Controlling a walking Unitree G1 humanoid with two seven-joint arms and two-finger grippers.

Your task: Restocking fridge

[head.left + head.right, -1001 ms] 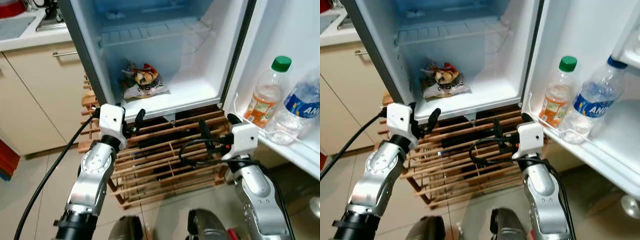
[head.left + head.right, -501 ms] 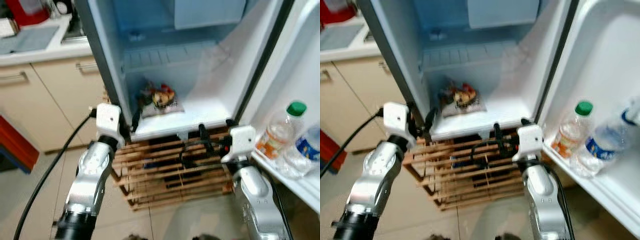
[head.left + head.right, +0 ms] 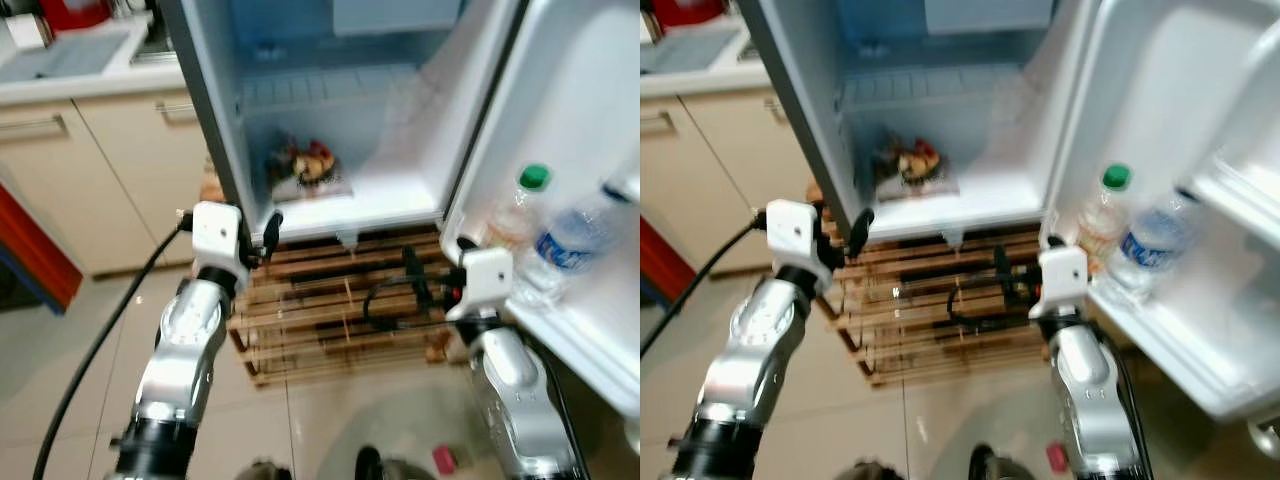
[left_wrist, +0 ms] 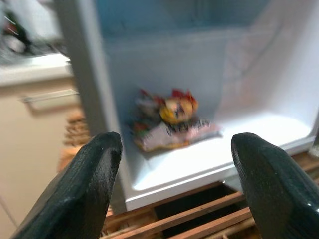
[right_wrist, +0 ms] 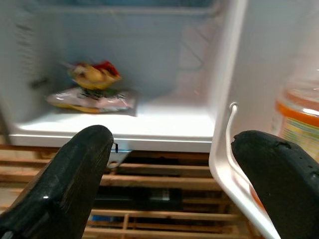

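The fridge [image 3: 400,195] stands open, and a pile of colourful snack packets [image 3: 305,168] lies at the back left of its white floor. On the door shelf [image 3: 1160,330] to the right stand an orange drink bottle with a green cap [image 3: 518,212] and a water bottle with a blue label [image 3: 572,245]. My left gripper [image 3: 258,235] hovers open and empty before the fridge's lower left corner. My right gripper [image 3: 435,265] is open and empty too, near the lower right corner by the door hinge. The packets [image 4: 169,124] lie ahead in the left wrist view.
A slatted wooden rack [image 3: 340,320] sits under the fridge, right behind both grippers. Beige kitchen cabinets [image 3: 110,170] and a counter with a sink [image 3: 70,65] stand to the left, with a red object [image 3: 40,260] low beside them. Pale tiled floor [image 3: 330,420] lies below.
The whole picture has shifted and blurred, so the camera has moved: more of the floor and the door show. Both grippers stay open in front of the fridge's lower edge.
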